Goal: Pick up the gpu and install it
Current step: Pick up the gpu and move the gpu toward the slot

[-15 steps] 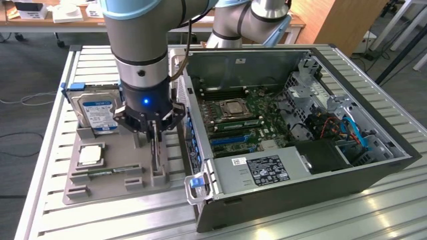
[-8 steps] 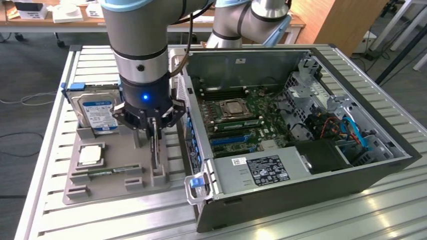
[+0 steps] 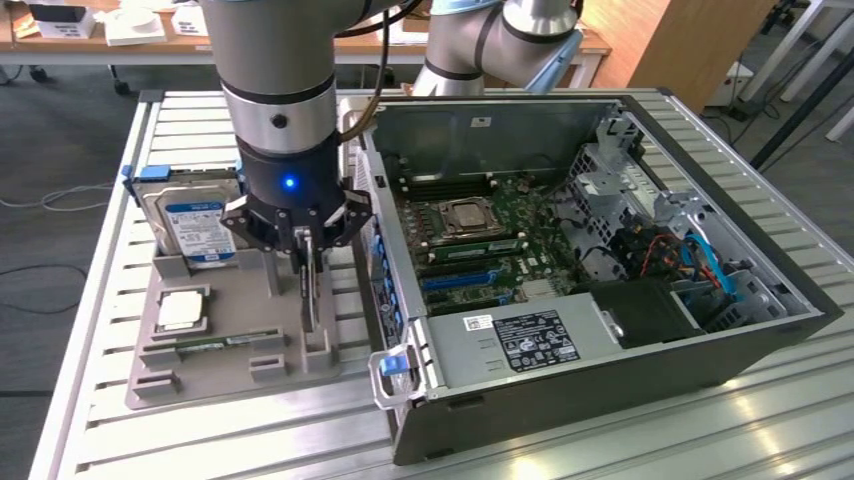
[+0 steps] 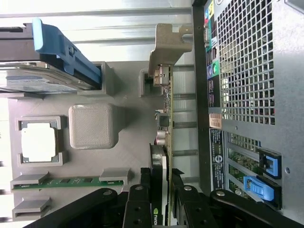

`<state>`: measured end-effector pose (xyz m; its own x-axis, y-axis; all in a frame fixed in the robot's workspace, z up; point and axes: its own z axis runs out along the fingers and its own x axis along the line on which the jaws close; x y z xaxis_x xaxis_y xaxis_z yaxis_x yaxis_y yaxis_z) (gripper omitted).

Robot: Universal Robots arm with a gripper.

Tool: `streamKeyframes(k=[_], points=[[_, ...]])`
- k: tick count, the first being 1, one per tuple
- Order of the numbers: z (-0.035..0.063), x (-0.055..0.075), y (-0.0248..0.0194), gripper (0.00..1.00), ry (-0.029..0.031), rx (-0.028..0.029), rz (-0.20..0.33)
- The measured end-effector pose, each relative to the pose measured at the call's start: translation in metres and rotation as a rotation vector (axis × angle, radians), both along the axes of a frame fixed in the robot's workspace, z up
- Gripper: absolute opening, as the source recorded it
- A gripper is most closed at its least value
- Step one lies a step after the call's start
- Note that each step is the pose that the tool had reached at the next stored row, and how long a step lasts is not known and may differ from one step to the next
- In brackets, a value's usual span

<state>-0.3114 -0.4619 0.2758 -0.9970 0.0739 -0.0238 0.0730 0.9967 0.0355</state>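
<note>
The gpu (image 3: 310, 288) is a thin dark card standing on edge in a slot of the grey holder tray (image 3: 227, 375). In the wrist view its green board edge (image 4: 167, 118) runs away from the camera to a silvery-beige bracket (image 4: 166, 47) at the far end. My gripper (image 3: 308, 245) reaches straight down over the card. Its black fingers (image 4: 137, 209) press against both flat faces of the card's near end, shut on it (image 4: 161, 194). The card's lower edge still rests in the holder.
The open computer case (image 3: 747, 340) lies just to the exterior view's right of the holder, with its motherboard and blue expansion slots (image 3: 461, 280) exposed. The holder also carries a hard drive (image 3: 194, 225), a processor chip (image 3: 180, 310) and a green memory stick (image 3: 214, 343).
</note>
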Motion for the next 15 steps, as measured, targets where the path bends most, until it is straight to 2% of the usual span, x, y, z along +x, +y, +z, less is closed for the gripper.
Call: streamKeyframes(k=[15], points=[[0.0005,0.0,0.0,0.27,0.0001,0.0,0.0]])
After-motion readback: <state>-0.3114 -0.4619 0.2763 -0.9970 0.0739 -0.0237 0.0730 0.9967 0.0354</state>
